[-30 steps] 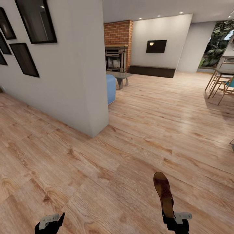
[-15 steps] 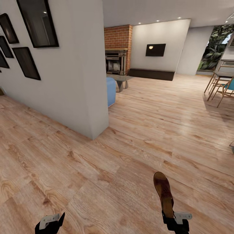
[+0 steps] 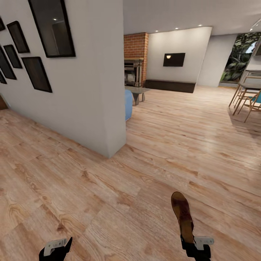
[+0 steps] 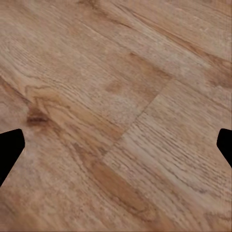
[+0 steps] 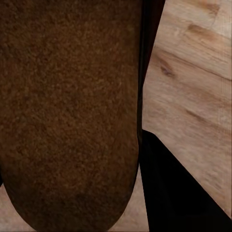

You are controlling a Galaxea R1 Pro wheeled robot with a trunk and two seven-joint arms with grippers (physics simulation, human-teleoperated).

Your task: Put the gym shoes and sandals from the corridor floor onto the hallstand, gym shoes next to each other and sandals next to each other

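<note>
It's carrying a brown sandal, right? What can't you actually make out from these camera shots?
- How the right gripper clamps the sandal: head view, cut off by the bottom edge; in the right wrist view the sandal covers it.
- Left gripper: head view, partly cut off by the bottom edge.
- Fireplace detail: head view, too small, partly behind the wall.

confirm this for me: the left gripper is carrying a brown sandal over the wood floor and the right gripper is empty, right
Not quite: the sides are swapped. In the head view the right gripper is shut on the brown sandal, which juts forward above the wood floor. The left gripper is the empty one; the left wrist view shows its fingertips spread apart with bare planks between them.
</note>
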